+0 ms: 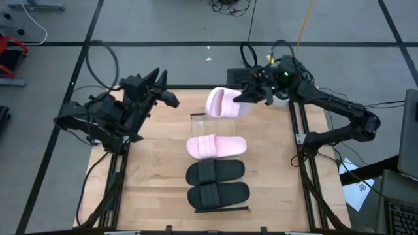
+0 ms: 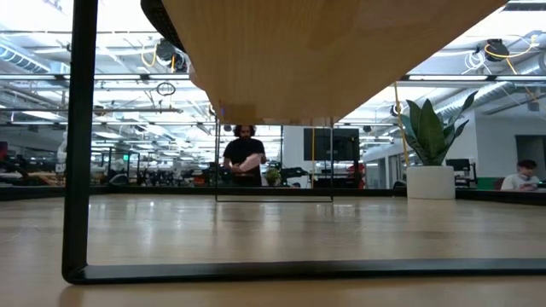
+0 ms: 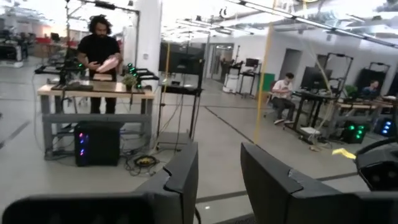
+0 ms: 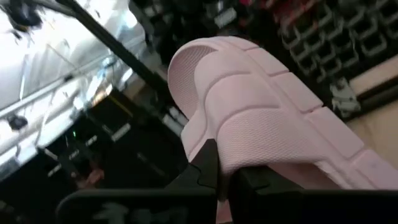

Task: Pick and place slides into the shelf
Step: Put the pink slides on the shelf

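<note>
grey workshop floor with dark tape lines is spreading out around the wooden tabletop (image 1: 150,183), and a person (image 3: 98,59) is standing at a bench far back in the room with something pale pink in hand.

down the middle of the tabletop the shelf (image 1: 219,207) is lying, its thin dark frame showing at the near end and again near the far end. three slides are sitting on it in a row: a black slide (image 1: 218,195) nearest the front edge, a second black slide (image 1: 215,172) touching it just behind, then a pink slide (image 1: 216,147) lying flat beyond those.

the other pink slide (image 1: 224,103) is hanging tilted in the air over the far end of the shelf, close to the tabletop's far edge. the right gripper (image 1: 251,95) is pinching it, fingers clamped tight on the edge of its wide strap, as the right wrist view is showing with the ribbed pink strap (image 4: 267,124) filling the picture.

the left gripper (image 1: 166,98) is hovering near the far left corner of the tabletop, away from the slides, its two dark fingers (image 3: 186,171) standing a little apart with nothing between them.
</note>
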### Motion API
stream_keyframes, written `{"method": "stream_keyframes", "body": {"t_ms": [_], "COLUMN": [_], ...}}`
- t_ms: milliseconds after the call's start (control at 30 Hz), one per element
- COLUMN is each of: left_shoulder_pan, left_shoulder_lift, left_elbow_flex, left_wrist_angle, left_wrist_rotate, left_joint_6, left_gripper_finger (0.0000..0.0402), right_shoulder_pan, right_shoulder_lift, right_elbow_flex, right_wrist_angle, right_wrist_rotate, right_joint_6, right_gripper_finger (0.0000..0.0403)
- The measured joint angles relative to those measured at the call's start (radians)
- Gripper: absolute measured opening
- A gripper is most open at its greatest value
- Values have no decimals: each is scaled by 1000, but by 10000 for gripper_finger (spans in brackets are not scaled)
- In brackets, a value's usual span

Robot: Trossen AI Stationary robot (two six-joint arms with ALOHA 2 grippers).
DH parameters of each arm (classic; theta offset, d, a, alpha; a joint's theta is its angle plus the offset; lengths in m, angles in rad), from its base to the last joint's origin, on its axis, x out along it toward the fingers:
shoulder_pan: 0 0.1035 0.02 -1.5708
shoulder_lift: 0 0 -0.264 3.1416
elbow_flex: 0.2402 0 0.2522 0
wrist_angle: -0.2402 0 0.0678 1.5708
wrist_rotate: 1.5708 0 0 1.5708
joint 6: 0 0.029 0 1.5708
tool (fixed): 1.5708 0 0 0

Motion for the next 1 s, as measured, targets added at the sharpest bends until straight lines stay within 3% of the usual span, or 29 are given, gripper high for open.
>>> {"method": "stream_keyframes", "body": {"t_ms": [133, 400, 1000], "left_shoulder_pan": [-15, -42, -54], "left_shoulder_lift": [-3, -2, -1], "left_elbow_flex": [2, 1, 1], "left_wrist_angle": [-21, -21, -21], "left_wrist_rotate": [-57, -80, -80], "left_joint_6": [6, 24, 110], "left_gripper_finger": [120, 120, 120], "right_shoulder_pan": [11, 27, 26], "right_shoulder_lift": [60, 102, 219], "right_elbow_flex": [95, 106, 106], "right_wrist_angle": [-177, -310, -388], "right_wrist_rotate": [1, -3, -4], "right_joint_6": [-88, -108, 23], "right_gripper_finger": [0, 0, 0]}}
